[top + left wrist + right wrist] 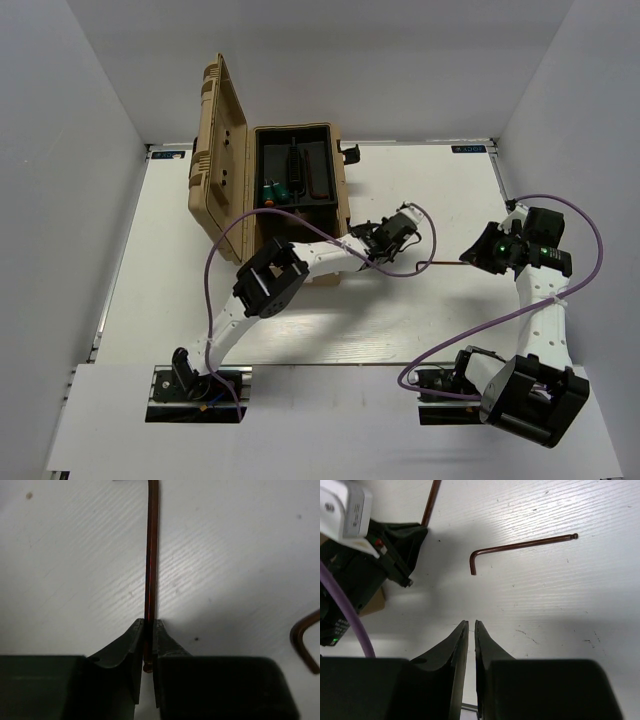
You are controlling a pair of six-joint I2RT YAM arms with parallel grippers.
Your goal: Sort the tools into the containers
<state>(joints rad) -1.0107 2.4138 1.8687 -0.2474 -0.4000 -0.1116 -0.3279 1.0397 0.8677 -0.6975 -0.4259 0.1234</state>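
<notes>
My left gripper [150,621] is shut on the ball end of a thin reddish-brown hex key [151,555], whose shaft runs straight ahead over the white table. A second hex key [520,547] lies flat on the table between the two arms, its bend also showing as the loose hex key [305,640]. My right gripper [471,622] hovers short of it, shut with nothing between its fingers. From above, the left gripper [378,243] is just right of the toolbox and the right gripper [470,255] faces it. Two green screwdrivers [275,188] lie in the black tray [337,170].
The tan toolbox [215,150] stands open at the back left, lid upright, with dark tools in the tray's middle compartments. Purple cables [410,270] loop over the table near both arms. White walls close the table in on three sides.
</notes>
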